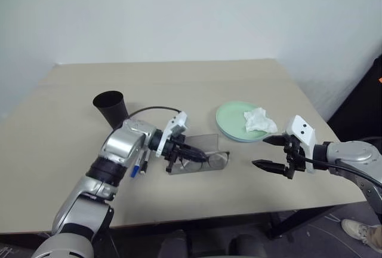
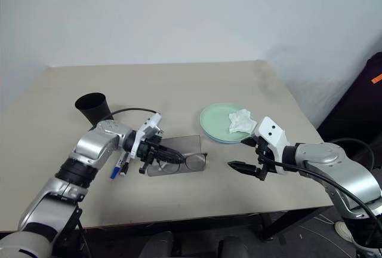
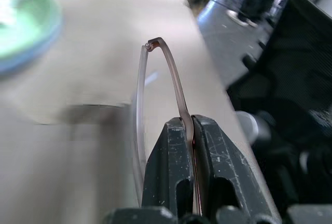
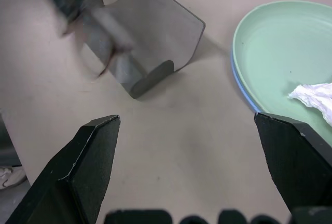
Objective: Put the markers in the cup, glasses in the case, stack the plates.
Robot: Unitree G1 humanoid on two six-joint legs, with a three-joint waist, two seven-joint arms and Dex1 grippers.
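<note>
My left gripper is shut on one thin temple of the glasses; the wrist view shows that temple pinched between the black fingers. The round lenses hang over the right end of the open grey case. Whether they touch it I cannot tell. Two markers, one with a blue cap and one with a black cap, lie on the table beside my left forearm. The black cup stands upright behind them. The mint green plate lies on the light blue plate. My right gripper is open, right of the case, holding nothing.
A crumpled white tissue lies on the green plate. The beige table ends just below my grippers at its front edge. A person's shoe shows on the floor at the lower right.
</note>
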